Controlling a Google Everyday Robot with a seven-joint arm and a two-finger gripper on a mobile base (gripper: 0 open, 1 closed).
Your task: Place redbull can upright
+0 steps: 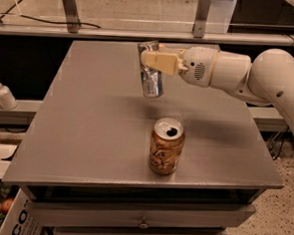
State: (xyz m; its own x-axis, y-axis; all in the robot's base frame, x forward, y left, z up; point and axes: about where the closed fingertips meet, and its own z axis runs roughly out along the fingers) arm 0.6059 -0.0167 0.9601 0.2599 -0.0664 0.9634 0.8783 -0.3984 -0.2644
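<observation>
**Holding the redbull can (pixel 152 82) aloft**

Clamped across its upper half by the gripper (pixel 149 60), near upright, above the smooth grey table (pixel 87 116) and behind the wider gold-brown can (pixel 166 146). Likely light, thin-walled, slick silver metal; easily dented. Best gripped mid-body, across the slim cylinder, with modest force.

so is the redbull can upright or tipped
Upright, leaning slightly: the redbull can has its top up, clamped high by the tool over the table.
</observation>
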